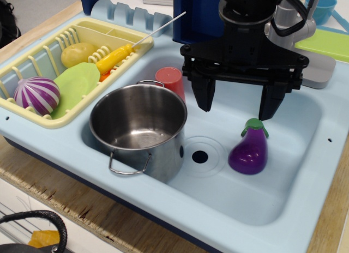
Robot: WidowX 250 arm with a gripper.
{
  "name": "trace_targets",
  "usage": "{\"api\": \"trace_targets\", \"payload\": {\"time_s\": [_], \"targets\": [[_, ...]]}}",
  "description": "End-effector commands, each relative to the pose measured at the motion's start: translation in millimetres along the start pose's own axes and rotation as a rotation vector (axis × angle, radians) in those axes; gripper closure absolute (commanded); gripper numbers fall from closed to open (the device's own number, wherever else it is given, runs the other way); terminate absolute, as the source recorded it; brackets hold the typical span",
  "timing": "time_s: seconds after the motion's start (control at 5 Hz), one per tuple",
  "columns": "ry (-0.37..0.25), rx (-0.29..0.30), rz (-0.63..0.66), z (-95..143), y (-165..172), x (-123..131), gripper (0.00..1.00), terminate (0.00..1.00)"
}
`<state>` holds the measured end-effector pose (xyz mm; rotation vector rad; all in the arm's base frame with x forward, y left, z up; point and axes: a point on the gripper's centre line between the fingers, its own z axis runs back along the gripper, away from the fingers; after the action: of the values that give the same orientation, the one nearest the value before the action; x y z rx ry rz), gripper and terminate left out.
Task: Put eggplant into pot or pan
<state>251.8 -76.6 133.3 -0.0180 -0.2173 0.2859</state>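
Observation:
The purple eggplant (249, 150) with a green cap lies on its side on the floor of the light blue sink (256, 204), right of the drain. The shiny steel pot (140, 130) stands empty in the sink's left part, its wire handles at the front and back. My black gripper (237, 104) hangs open and empty above the sink, its right finger (271, 103) just above and behind the eggplant's cap, its left finger (204, 95) between the eggplant and the pot.
A red cup (170, 79) stands behind the pot. A yellow dish rack (32, 108) on the left holds a purple-and-white striped ball (36, 95), a green plate (76, 85), a yellow item (78, 54) and a yellow-handled utensil (117, 56). A grey faucet (294, 21) rises behind the gripper.

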Motion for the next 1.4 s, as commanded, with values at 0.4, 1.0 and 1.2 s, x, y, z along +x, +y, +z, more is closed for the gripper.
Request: {"api": "trace_targets", "payload": {"time_s": [0.4, 1.0, 1.2], "targets": [[0.024, 0.006, 0.025, -32, -14, -5, 0.0, 0.0], [0.067, -0.043, 0.077, -77, -10, -18, 0.0, 0.0], [0.061, -0.026, 0.097, -70, -8, -21, 1.0, 0.0]]}}
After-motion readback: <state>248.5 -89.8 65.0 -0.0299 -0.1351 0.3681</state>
